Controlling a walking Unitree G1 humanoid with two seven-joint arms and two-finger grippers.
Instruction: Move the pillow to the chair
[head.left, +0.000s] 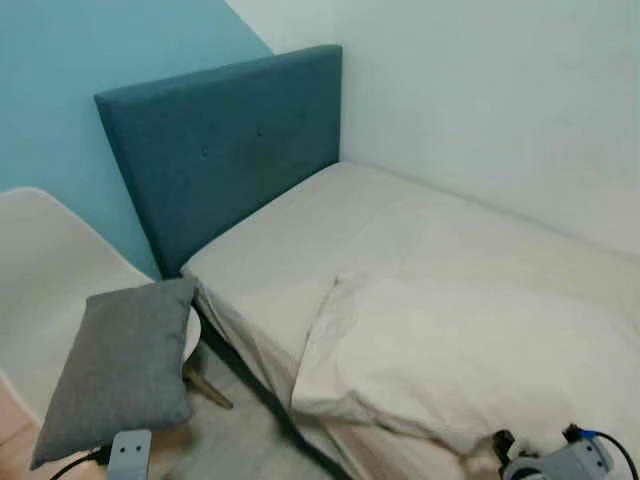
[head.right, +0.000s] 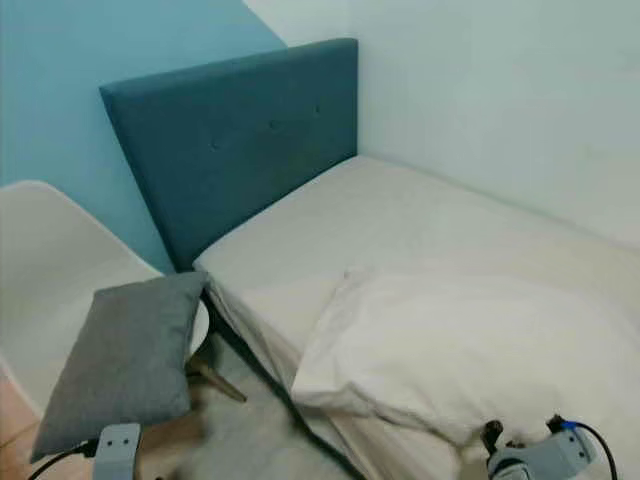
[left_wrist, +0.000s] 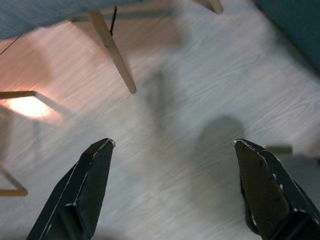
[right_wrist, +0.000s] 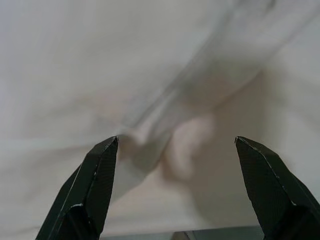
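Observation:
A grey pillow (head.left: 125, 365) lies on the seat of a white shell chair (head.left: 40, 270) at the left, one end hanging over the seat's front edge. My left gripper (left_wrist: 172, 142) is open below and in front of the chair, over the wooden floor, holding nothing. The pillow's grey underside (left_wrist: 45, 10) and a wooden chair leg (left_wrist: 112, 50) show beyond its fingers. My right gripper (right_wrist: 176, 139) is open, close over white bedding (right_wrist: 165, 75), with nothing between its fingers. The right arm's wrist (head.left: 560, 462) shows low at the right by the bed's edge.
A bed with a teal headboard (head.left: 230, 145) stands in the corner against a white wall. A white folded duvet or pillow (head.left: 470, 350) lies on its near part. A narrow strip of floor (head.left: 240, 435) separates the chair from the bed.

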